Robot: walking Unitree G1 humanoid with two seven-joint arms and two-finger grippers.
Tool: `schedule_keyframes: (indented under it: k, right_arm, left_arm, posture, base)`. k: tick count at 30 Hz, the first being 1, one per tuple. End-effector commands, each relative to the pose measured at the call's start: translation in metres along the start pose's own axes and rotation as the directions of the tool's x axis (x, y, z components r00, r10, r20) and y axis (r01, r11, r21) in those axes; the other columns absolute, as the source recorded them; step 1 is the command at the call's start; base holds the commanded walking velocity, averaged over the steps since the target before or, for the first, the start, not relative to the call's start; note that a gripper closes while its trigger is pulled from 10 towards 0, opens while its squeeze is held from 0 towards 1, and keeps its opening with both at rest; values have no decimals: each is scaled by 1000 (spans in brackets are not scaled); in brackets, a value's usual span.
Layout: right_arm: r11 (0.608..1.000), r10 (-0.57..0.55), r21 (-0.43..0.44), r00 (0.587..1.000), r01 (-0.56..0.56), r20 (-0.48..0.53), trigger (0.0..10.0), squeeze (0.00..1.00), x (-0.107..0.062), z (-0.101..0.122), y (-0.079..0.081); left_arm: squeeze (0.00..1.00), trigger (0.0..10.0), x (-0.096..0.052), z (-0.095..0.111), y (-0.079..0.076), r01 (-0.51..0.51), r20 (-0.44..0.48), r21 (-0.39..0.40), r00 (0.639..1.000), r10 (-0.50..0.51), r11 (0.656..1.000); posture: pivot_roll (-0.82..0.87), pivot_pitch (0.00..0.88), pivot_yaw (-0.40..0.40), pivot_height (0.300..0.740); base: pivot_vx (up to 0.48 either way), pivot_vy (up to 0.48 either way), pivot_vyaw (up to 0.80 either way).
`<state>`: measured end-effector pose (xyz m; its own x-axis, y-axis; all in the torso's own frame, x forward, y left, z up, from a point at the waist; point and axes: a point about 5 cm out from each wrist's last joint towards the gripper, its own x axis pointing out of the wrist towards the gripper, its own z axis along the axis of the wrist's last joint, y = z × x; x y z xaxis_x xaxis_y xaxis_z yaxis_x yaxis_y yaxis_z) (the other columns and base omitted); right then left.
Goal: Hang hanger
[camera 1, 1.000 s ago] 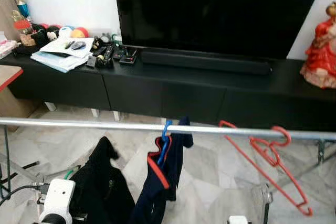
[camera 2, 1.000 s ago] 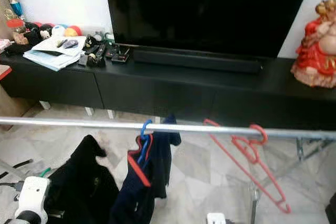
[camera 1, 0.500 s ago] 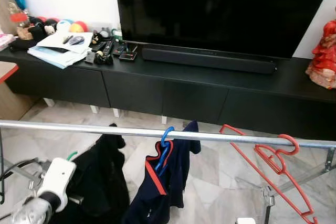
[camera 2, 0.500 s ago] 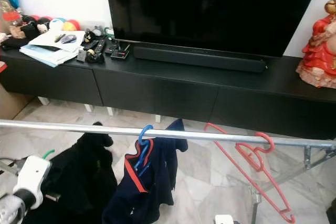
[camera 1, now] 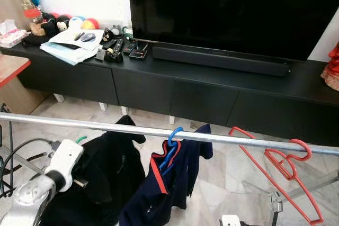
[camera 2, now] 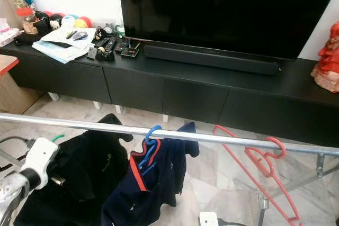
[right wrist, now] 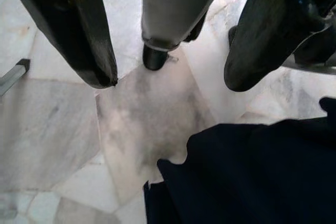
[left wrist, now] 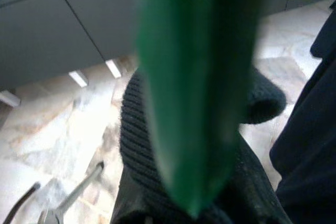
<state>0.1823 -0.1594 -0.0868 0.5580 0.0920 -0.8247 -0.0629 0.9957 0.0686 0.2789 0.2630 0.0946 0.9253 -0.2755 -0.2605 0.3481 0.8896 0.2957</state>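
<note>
A silver rail (camera 1: 106,126) crosses in front of me. On it hangs a blue hanger (camera 1: 172,141) carrying a navy garment with red trim (camera 1: 164,189), and further right hangs an empty red hanger (camera 1: 286,162). My left arm's white wrist (camera 1: 64,158) is low on the left, just under the rail. Its gripper is lost against a black knit garment (camera 1: 111,173) and holds that garment's green hanger (left wrist: 189,87). My right gripper (right wrist: 173,83) is open, low over the floor beside a rack leg (right wrist: 168,9).
Behind the rail stands a long black TV cabinet (camera 1: 201,93) with a large TV (camera 1: 233,9), a soundbar, papers and remotes (camera 1: 79,43). A red-edged wooden table (camera 1: 10,70) is at the left. Cables (camera 1: 21,149) and rack legs cross the marble floor.
The camera has shifted. My left arm has risen toward the rail, bringing the black garment up with it. The blue and red hangers have stayed in place on the rail.
</note>
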Motion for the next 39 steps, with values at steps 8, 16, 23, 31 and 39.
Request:
schedule_keyframes:
  k: [8,16,23,31,39]
  right_arm:
    - [999,-34,22,999,34,-26,10000,0,-8,-15,-29]
    - [999,-32,21,999,33,-40,10000,0,-10,-22,-28]
    - [999,-27,24,999,28,-37,10000,0,-8,-20,-24]
    - [999,-31,25,999,32,-41,10000,0,-9,-20,-26]
    - [999,-28,28,998,30,-53,10000,0,-9,-27,-21]
  left_arm:
    - [0,10000,15,22,4,48,74,45,996,-51,998]
    - [0,10000,24,30,6,44,92,50,995,-48,998]
    - [0,10000,36,38,10,-15,109,32,994,11,999]
    - [0,10000,46,29,8,-59,8,45,998,59,997]
    - [0,10000,40,5,-4,-13,-109,44,994,18,999]
  posture:
    - [27,66,4,740]
    - [28,68,5,740]
    - [24,71,5,740]
    - [23,76,6,740]
    - [24,85,9,740]
  base:
    - [0,0,0]
    - [0,0,0]
    - [0,0,0]
    - [0,0,0]
    - [0,0,0]
